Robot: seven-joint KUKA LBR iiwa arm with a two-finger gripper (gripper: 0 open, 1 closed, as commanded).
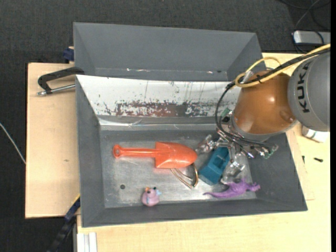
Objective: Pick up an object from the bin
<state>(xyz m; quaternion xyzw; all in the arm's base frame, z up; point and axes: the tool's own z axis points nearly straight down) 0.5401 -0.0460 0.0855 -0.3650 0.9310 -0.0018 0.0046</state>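
Gripper (224,157) low at right front of bin (131,178), jaws spread astride blue block (212,169); block's long axis lies between them, purple lizard (233,189) just in front

Set high above the grey metal bin (88,151), looking down and slightly from the near side, close enough to take in all four walls, with the KUKA arm (315,93) at the right edge.
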